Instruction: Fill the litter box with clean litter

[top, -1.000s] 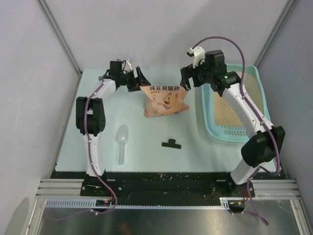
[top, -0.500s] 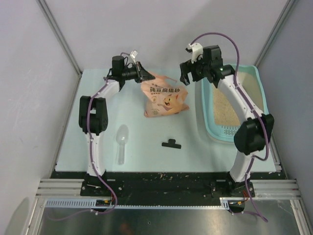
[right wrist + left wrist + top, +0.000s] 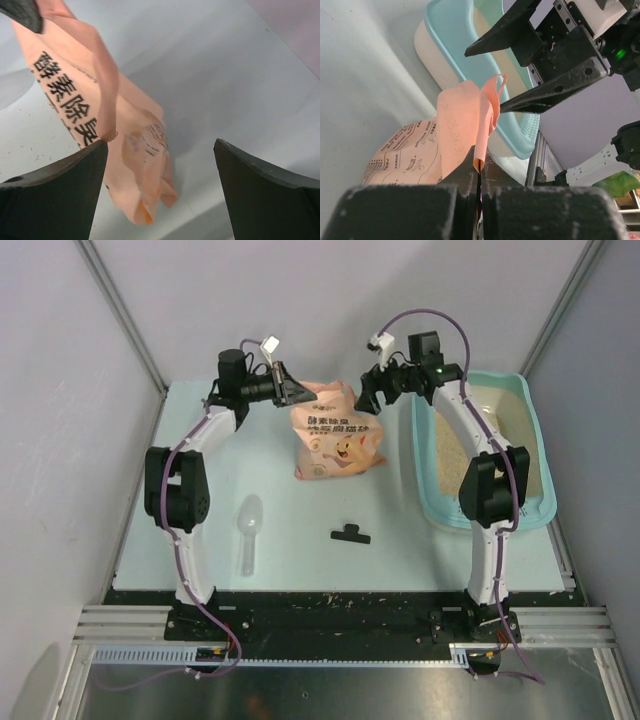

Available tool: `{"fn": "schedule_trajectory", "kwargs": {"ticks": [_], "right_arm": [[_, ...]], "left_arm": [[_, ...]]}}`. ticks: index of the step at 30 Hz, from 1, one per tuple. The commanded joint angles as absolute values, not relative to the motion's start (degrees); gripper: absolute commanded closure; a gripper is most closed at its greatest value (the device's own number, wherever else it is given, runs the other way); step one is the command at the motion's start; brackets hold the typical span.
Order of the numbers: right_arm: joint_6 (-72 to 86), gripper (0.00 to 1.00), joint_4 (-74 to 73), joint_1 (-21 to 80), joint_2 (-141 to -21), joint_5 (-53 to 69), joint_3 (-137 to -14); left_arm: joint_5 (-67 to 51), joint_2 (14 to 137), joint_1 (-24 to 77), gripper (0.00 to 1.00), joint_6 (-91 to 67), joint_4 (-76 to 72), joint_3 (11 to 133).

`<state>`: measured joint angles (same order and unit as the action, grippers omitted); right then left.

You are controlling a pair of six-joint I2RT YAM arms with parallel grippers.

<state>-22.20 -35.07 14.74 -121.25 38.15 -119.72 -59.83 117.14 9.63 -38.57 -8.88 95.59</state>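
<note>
Changed since a second ago: left claw (image 3: 291,394), then spread wide beside the bag, is now clamped flat on the bag's top left corner. Right claw (image 3: 368,400) has moved slightly left and lower beside the bag's top right corner. Bag top is drawn upward.

1. Pale green surface (image 3: 300,565), carrying all items below.
2. Clear plastic scoop (image 3: 248,530), lying flat by the left arm, bowl pointing away, well apart from the bag.
3. Small black clip (image 3: 350,533), lying flat mid-surface, nearer than the bag.
4. Peach-pink printed bag with cartoon cat (image 3: 338,445), base on the surface, centre. In the left wrist view its thin top edge is pinched between the closed fingers.
5. Right claw: jaws standing wide, nothing held. In the right wrist view the bag's folded edge hangs just beside one finger; contact cannot be told.
6. Teal rectangular plastic litter box with rounded corners (image 3: 424,485), right side of the surface, near the bag, running near to far. Fine beige clean litter (image 3: 510,430) lies inside it, and the right arm crosses above.
</note>
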Motion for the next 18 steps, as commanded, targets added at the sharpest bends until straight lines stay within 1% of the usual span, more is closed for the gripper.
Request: {"fn": "schedule_trajectory", "kwargs": {"ticks": [1, 4, 7, 8, 10, 11, 12, 13, 14, 15, 16, 17, 18], "right_arm": [[-26.0, 0.08, -29.6, 17.9, -122.2, 43.4, -122.4], [-25.9, 0.1, -27.9, 19.1, -123.4, 43.4, -122.4], [-25.8, 0.23, -28.3, 19.2, -124.6, 45.5, -123.7], [-25.9, 0.35, -28.6, 19.3, -125.1, 46.0, -123.8], [-26.0, 0.45, -28.6, 19.3, -125.2, 45.8, -123.9], [-26.1, 0.61, -28.5, 19.5, -125.1, 44.6, -124.1], [-26.2, 0.7, -28.5, 19.4, -124.8, 44.0, -124.4], [-26.7, 0.79, -28.2, 19.4, -124.5, 43.8, -124.4], [-27.2, 0.97, -28.0, 19.5, -123.8, 42.6, -124.1], [-27.9, 1.0, -27.3, 19.9, -122.7, 41.6, -123.7], [-29.3, 1.0, -26.8, 20.1, -122.0, 41.0, -123.3], [-30.1, 1.0, -26.5, 20.4, -121.2, 41.1, -122.4], [-30.6, 1.0, -26.0, 20.8, -119.6, 41.3, -122.3]], "left_arm": [[-63.5, 111.6, 9.5, 0.99, -38.8, -11.7, 94.4], [-63.8, 111.1, 9.5, 0.99, -38.5, -11.7, 93.9], [-64.0, 110.9, 9.5, 0.98, -38.1, -11.7, 94.0], [-64.2, 110.7, 9.5, 0.99, -37.9, -11.7, 94.2], [-64.5, 110.6, 9.2, 0.97, -37.4, -11.3, 94.7], [-64.5, 110.1, 9.1, 0.96, -36.6, -10.3, 94.8], [-64.2, 109.9, 8.9, 0.93, -35.7, -9.3, 95.2], [-63.8, 109.6, 8.5, 0.86, -34.4, -7.7, 95.5], [-63.5, 109.3, 8.4, 0.82, -30.7, -4.0, 95.9], [-63.4, 108.6, 8.2, 0.78, -29.1, -3.1, 96.3], [-63.1, 108.1, 7.7, 0.63, -27.5, -2.0, 96.3], [-62.4, 107.8, 7.6, 0.53, -21.4, 3.8, 96.8], [-60.2, 107.1, 7.6, 0.45, -16.2, 8.1, 99.0]]}}
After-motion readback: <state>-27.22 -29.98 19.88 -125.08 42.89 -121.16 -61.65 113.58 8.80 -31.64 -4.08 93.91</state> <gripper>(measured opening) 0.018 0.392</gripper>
